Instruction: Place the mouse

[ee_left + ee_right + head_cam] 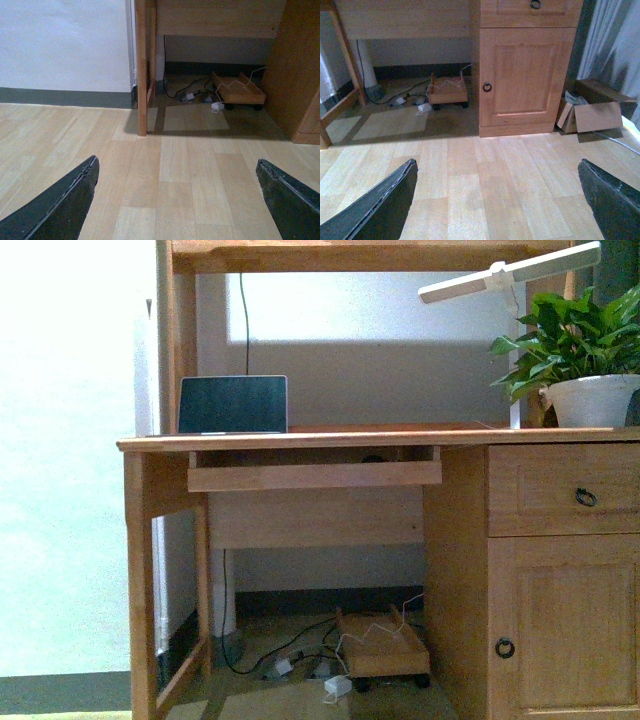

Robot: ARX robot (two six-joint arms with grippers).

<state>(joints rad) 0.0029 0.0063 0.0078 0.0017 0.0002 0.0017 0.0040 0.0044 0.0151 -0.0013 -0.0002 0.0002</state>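
In the front view a small dark rounded shape (pixel 373 457) lies in the slot above the pull-out keyboard tray (pixel 314 476); it looks like the mouse, mostly hidden by the tray's front board. Neither arm shows in that view. My left gripper (pixel 176 161) is open over bare wooden floor in front of the desk's left leg (pixel 142 70), with nothing between its dark fingers (pixel 75 195). My right gripper (pixel 497 162) is open too, above the floor before the cabinet door (pixel 520 75), and it holds nothing.
A wooden desk (pixel 320 439) carries a laptop (pixel 232 404), a white potted plant (pixel 592 400) and a lamp (pixel 510 275). Under it stands a wheeled wooden stand (pixel 380 650) among cables. A drawer (pixel 565 490) sits at the right. Cardboard (pixel 592 116) leans by the curtain.
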